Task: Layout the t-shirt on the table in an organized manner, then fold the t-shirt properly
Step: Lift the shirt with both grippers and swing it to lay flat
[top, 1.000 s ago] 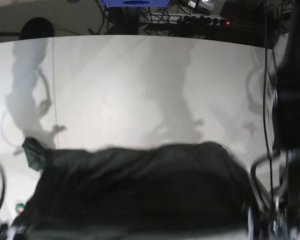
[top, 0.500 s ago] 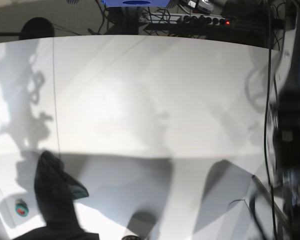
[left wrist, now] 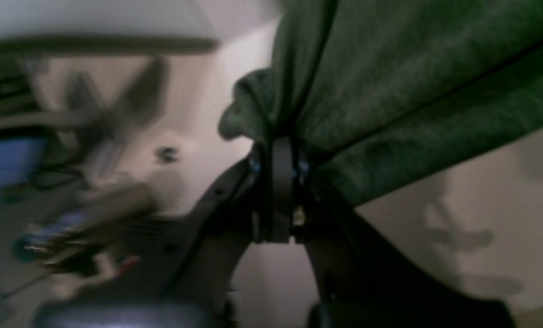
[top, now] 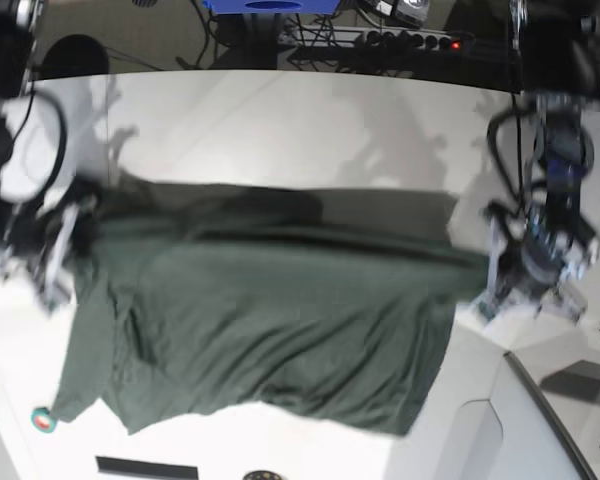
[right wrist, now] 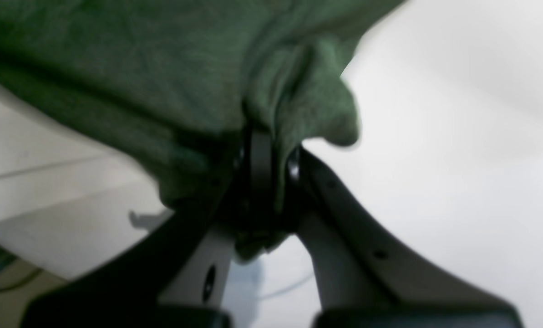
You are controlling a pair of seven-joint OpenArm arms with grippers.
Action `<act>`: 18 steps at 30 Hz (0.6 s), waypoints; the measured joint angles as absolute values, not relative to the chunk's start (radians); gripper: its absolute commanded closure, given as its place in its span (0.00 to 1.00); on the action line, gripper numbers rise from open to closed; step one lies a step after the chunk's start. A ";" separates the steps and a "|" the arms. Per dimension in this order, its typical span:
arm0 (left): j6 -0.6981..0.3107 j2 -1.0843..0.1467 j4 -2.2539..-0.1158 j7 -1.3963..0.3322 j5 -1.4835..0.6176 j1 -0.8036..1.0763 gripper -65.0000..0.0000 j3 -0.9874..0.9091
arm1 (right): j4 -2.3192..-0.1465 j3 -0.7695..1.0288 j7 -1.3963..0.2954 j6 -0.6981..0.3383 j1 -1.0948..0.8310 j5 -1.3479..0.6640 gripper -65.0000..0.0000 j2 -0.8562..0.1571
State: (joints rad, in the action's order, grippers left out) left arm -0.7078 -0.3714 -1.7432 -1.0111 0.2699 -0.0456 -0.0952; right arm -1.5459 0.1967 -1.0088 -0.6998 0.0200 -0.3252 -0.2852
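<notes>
Two grips, both clamped on the t-shirt (top: pixel 270 320), one at each end of the same edge. Left gripper (left wrist: pixel 278 150) is pinched tight on a bunched fold of green cloth; right gripper (right wrist: pixel 264 150) likewise, w/ a lump of fabric squeezed up past the jaws.

What changed: a sec ago the shirt was a wide dark sheet low at the near edge of the base view, half a sec ago nearly gone from frame w/ only a dangling strip at lower left, table (top: pixel 280 130) mostly bare. Now it's spread wide across the middle of the table, stretched btwn my two arms, free edge trailing toward the near side. So I read this as the fling/spread step of the layout, prob near its end. Shirt looks opened out rather than balled, which is what the layout needs, but it's skewed: near edge runs diagonal and there are creases along the held edge. It's not fully resting on the table, the held edge is still airborne; grippers are motion-blurred.

Pose: arms well apart, left arm at the base view's right side, right arm at its left, both reaching out over the table and holding the far edge taut. Wrist cams look down along the jaws into cloth.

Next, I judge: lower, release, then smooth sleeves before folding.
</notes>
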 measured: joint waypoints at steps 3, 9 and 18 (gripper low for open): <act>-0.707 -0.374 -1.739 -0.978 0.274 0.068 1.00 -0.163 | -1.546 0.198 -0.973 -0.700 -0.066 -0.324 0.99 -0.256; -0.707 -0.374 -1.739 -0.929 0.276 0.200 1.00 -0.213 | -1.546 0.198 -0.928 -0.700 -0.149 -0.321 0.99 -0.247; -0.707 -0.321 -1.739 -0.909 0.276 0.286 1.00 -0.271 | -1.614 0.199 -0.919 -0.700 -0.228 -0.313 0.99 -0.245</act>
